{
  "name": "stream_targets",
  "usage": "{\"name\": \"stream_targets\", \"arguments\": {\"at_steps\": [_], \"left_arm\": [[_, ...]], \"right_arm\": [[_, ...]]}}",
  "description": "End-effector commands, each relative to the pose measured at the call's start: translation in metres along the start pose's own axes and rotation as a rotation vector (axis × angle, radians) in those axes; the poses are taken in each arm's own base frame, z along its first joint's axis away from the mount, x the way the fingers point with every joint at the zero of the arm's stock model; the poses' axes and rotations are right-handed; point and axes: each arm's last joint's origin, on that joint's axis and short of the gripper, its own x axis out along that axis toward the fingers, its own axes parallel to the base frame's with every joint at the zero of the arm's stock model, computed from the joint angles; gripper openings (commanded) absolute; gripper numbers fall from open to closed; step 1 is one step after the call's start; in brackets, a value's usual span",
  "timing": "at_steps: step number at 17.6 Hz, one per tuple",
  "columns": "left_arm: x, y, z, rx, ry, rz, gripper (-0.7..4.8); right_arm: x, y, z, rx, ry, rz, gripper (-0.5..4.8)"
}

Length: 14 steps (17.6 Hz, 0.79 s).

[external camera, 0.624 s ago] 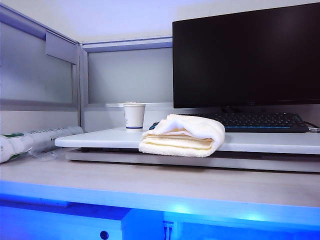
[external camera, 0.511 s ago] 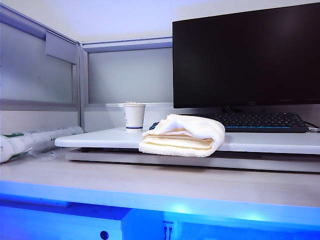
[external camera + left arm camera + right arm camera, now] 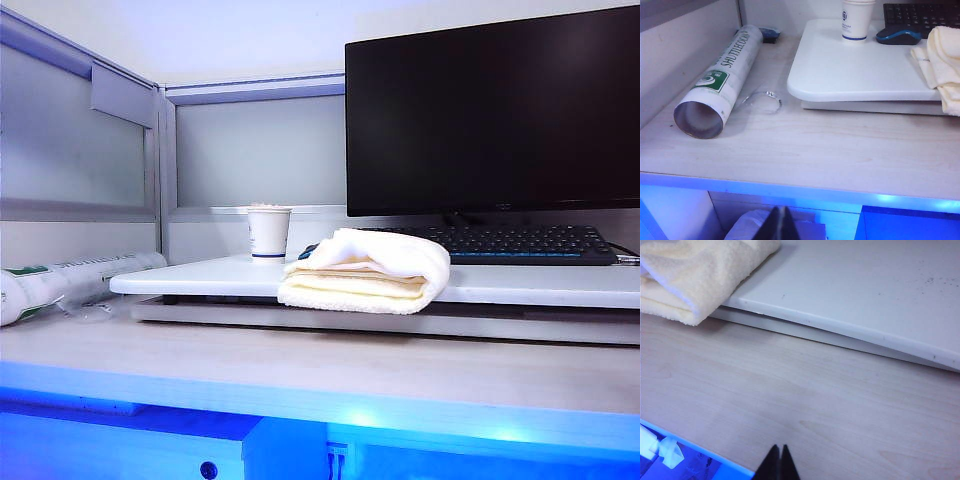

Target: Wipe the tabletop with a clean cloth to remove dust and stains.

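The cloth (image 3: 366, 271), a fluffy cream-white folded towel, lies on the front edge of the white raised tabletop (image 3: 190, 277) and overhangs it slightly. The left wrist view shows the cloth (image 3: 946, 60) at the tabletop's (image 3: 850, 70) near edge; the right wrist view shows the cloth (image 3: 695, 275) on the board (image 3: 865, 285), which carries small dark specks. My left gripper (image 3: 781, 220) is shut and empty, above and short of the desk's front edge. My right gripper (image 3: 778, 460) is shut and empty too, over the wood-grain desk near its front edge. Neither arm appears in the exterior view.
A paper cup (image 3: 268, 233) stands on the tabletop's back left, with a blue mouse (image 3: 899, 35) and a black keyboard (image 3: 520, 243) beside it under a monitor (image 3: 490, 110). A shuttlecock tube (image 3: 720, 85) and a clear ring (image 3: 765, 100) lie on the lower desk at the left.
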Motion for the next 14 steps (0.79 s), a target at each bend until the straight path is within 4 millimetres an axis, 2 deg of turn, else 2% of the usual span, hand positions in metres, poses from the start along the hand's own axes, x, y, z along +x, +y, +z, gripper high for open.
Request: {"name": "stream_targets", "arguments": {"at_steps": [1,3,7,10,11,13,14], "left_arm": [[0.000,0.000,-0.003,0.003,0.022,-0.005,-0.04],[0.000,-0.001,-0.002,-0.022,0.021,-0.022,-0.05],[-0.001,-0.007,0.000,-0.020,0.002,-0.241,-0.05],[-0.002,-0.011,0.001,-0.017,-0.007,-0.402,-0.05],[-0.003,-0.012,0.001,-0.017,-0.007,-0.429,-0.05],[-0.003,-0.012,0.001,-0.017,-0.008,-0.447,-0.05],[-0.003,-0.012,0.001,-0.017,-0.008,-0.447,-0.05]], "right_arm": [[0.000,0.000,0.001,-0.004,-0.011,-0.001,0.00],[0.000,0.000,0.002,-0.005,-0.028,0.000,-0.01],[0.000,0.001,0.004,-0.005,-0.044,0.014,-0.01],[-0.001,0.004,0.008,0.031,-0.078,0.130,0.00],[-0.001,0.005,0.011,0.070,-0.100,0.158,0.16],[-0.002,0.006,0.014,0.115,-0.122,0.189,1.06],[-0.002,0.007,0.016,0.141,-0.133,0.213,1.67]]}}
